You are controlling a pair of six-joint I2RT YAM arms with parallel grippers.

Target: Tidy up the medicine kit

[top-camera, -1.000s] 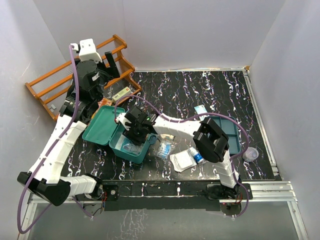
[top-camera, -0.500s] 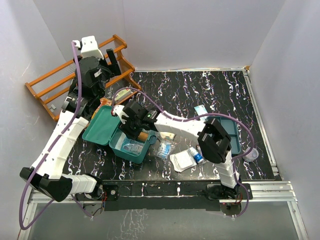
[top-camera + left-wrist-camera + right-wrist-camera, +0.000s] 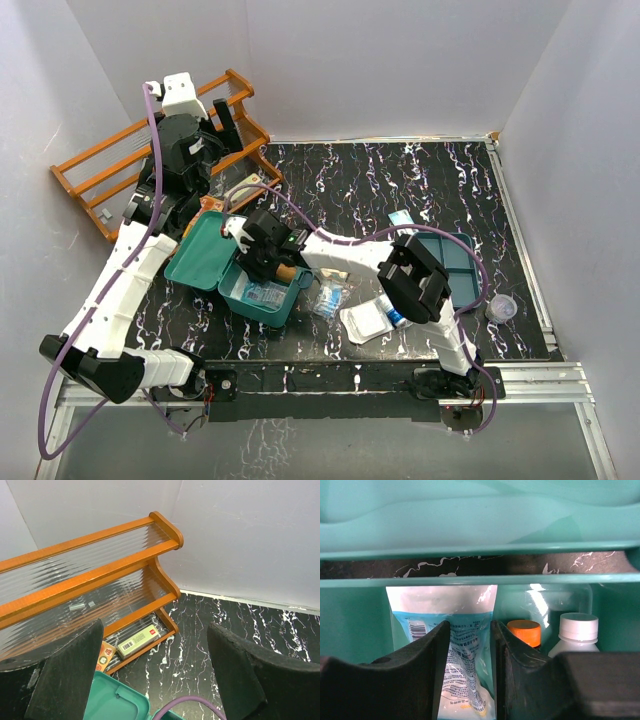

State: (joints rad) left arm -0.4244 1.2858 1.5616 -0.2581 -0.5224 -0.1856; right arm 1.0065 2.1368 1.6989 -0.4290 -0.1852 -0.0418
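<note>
The medicine kit (image 3: pixel 275 310) is a teal box lying open at the near left of the table, its lid (image 3: pixel 205 250) folded back to the left. My right gripper (image 3: pixel 263 260) reaches down into it. In the right wrist view the right gripper (image 3: pixel 470 630) is part open over a white-and-blue printed packet (image 3: pixel 465 610), which shows between the fingers. An orange-capped bottle (image 3: pixel 524 631) and a white-capped bottle (image 3: pixel 577 627) stand inside by the kit's wall (image 3: pixel 350 625). My left gripper (image 3: pixel 232 130) hangs open and holds nothing, high beside the wooden rack; in its wrist view the left gripper (image 3: pixel 155 630) shows the lid (image 3: pixel 112 702) below.
An orange wooden rack (image 3: pixel 150 150) leans at the back left, with a pale green box (image 3: pixel 137 640) on its lowest shelf. Right of the kit lie a clear packet (image 3: pixel 328 298), a white pad (image 3: pixel 365 322), a small bottle (image 3: pixel 393 312) and a flat teal tray (image 3: pixel 460 260). A clear cup (image 3: pixel 503 308) stands near the right edge.
My right gripper has shifted slightly left inside the kit over the packet. The left arm shifted a little at first, then stayed still.
</note>
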